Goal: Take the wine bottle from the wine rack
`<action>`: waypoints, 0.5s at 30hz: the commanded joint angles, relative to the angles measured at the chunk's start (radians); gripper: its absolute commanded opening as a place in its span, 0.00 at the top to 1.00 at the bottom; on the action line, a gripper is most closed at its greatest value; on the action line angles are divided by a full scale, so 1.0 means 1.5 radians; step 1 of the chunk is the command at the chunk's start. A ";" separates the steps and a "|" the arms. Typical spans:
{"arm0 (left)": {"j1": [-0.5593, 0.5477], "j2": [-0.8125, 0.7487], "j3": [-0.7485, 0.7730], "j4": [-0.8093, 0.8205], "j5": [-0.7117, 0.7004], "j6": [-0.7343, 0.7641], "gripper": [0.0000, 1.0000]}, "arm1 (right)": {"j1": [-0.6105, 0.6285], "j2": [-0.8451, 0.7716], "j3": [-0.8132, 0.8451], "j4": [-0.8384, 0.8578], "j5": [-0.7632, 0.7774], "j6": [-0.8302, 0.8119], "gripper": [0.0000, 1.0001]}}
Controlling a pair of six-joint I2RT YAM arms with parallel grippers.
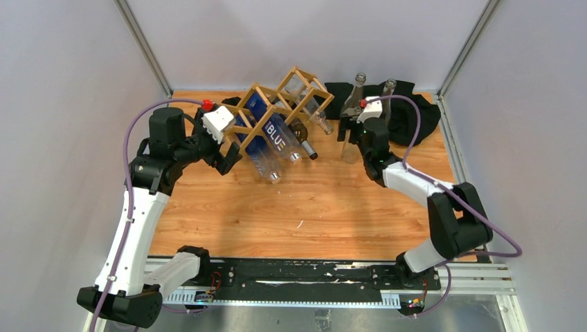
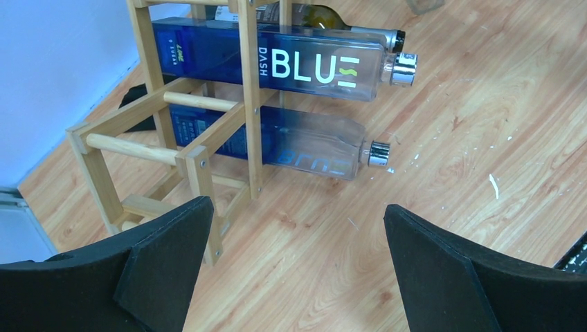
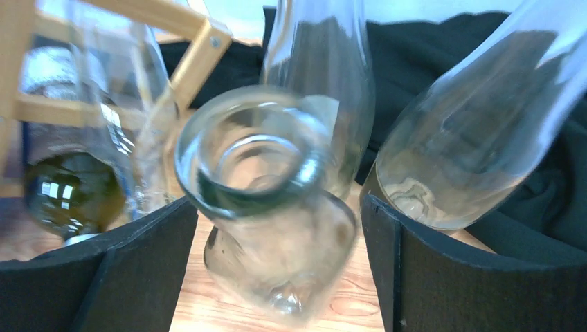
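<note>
One wine rack (image 1: 257, 88) stands at 12 o'clock on the table (image 1: 311, 207), tilted, with four bottles lying in it: two blue bottles (image 2: 311, 66) (image 2: 304, 142), one dark green bottle (image 2: 325, 17) and one clear bottle (image 1: 315, 114). At 1 o'clock three clear bottles stand upright, off the rack, beside one black cloth (image 1: 415, 117). The nearest, the clear wine bottle (image 3: 256, 166), stands on the wood between the right gripper (image 3: 278, 202) fingers, which are spread on either side of it, a thin gap showing at the right finger. The other two (image 3: 325, 90) (image 3: 457, 138) stand just behind. The left gripper (image 2: 296, 211) hangs at 10 o'clock, jaws wide, gripping nothing, near the rack's left end
</note>
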 commanded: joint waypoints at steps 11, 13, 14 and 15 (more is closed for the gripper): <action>-0.004 0.008 0.037 -0.007 -0.023 -0.007 0.00 | 0.076 -0.274 0.011 -0.189 0.001 0.088 0.08; -0.004 0.007 0.040 -0.012 -0.023 -0.006 0.00 | 0.098 -0.287 0.021 -0.210 -0.004 0.099 0.07; -0.004 0.005 0.042 -0.015 -0.024 -0.005 0.00 | 0.120 -0.293 0.027 -0.217 -0.003 0.101 0.07; -0.004 0.005 0.043 -0.016 -0.025 -0.004 0.00 | 0.137 -0.291 0.036 -0.224 -0.002 0.102 0.07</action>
